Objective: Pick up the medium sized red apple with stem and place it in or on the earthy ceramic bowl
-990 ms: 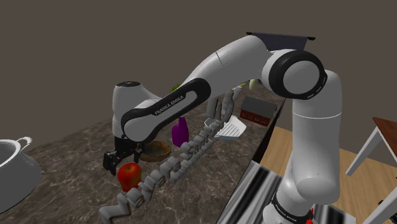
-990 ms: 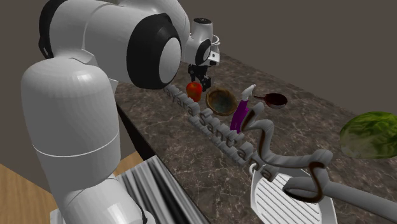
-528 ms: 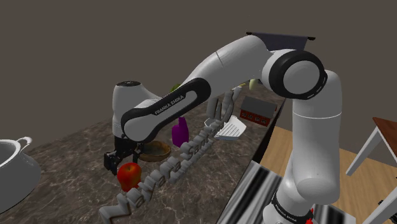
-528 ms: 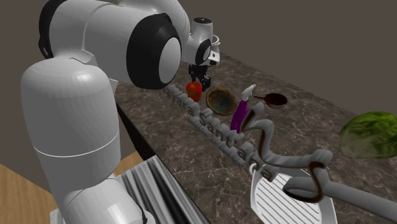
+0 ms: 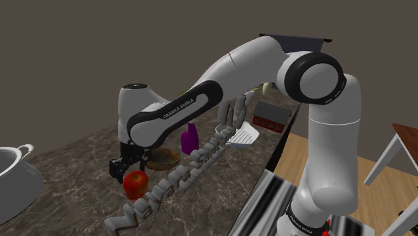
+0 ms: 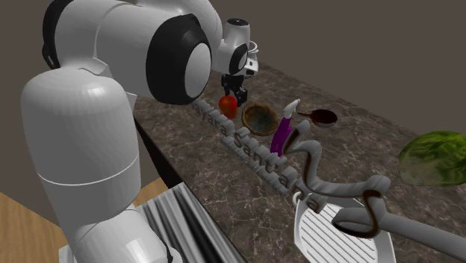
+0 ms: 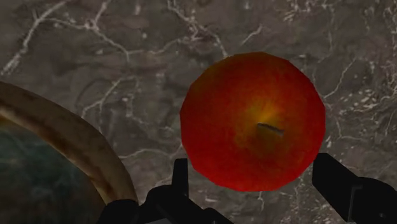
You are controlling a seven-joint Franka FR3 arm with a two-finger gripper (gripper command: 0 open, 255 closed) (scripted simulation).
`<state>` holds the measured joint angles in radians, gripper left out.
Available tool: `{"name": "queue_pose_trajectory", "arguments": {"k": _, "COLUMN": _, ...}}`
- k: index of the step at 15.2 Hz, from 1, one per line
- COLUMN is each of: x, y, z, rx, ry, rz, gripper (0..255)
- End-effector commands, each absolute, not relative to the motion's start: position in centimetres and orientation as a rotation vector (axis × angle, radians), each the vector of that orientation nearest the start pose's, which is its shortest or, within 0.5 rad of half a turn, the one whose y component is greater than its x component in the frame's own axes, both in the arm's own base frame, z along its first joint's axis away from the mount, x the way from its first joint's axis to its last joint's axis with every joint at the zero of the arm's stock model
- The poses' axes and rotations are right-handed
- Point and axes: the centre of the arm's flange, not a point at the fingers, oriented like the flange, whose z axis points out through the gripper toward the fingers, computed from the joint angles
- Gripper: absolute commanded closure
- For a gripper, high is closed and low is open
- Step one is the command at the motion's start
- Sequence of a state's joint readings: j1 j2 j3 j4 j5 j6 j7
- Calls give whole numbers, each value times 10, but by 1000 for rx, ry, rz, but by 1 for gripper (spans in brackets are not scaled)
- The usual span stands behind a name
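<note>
A red apple (image 5: pixel 136 182) with a short stem rests on the dark marble counter (image 5: pixel 74 174), also seen as the apple (image 6: pixel 228 102) and up close as the apple (image 7: pixel 254 121). My black gripper (image 5: pixel 124 168) hangs just above it, pointing down, open. In the wrist view the gripper (image 7: pixel 254 181) has a finger on either side of the apple, and I see no clasp. The brown bowl (image 5: pixel 163 159) with a dark greenish inside sits right beside the apple; the bowl (image 6: pixel 259 117) lies toward the second exterior view's right, and the bowl's rim (image 7: pixel 76 146) curves next to one finger.
A row of grey raised letters (image 5: pixel 175 181) runs along the counter's front edge beside the apple. A purple bottle (image 5: pixel 189 139) stands past the bowl. A white pot (image 5: pixel 12 181), a small dark pan (image 6: pixel 323 116), a white rack (image 6: pixel 336 235) and a green lettuce (image 6: pixel 433 158) also sit on the counter.
The arm has shifted only very slightly. The apple and the bowl stay where they were, and the fingers still stand apart.
</note>
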<state>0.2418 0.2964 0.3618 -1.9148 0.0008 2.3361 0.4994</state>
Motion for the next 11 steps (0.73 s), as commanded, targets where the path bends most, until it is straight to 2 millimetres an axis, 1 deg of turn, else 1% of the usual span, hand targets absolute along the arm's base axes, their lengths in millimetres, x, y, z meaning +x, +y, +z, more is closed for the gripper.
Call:
{"name": "queue_pose_trajectory", "arguments": {"k": 1, "x": 524, "y": 347, "z": 373, "rx": -2975, "ry": -122, "rz": -101, "gripper": 255}}
{"name": "queue_pose_trajectory", "arguments": {"k": 11, "x": 524, "y": 347, "z": 426, "rx": -2975, "ry": -122, "rz": -101, "gripper": 255}}
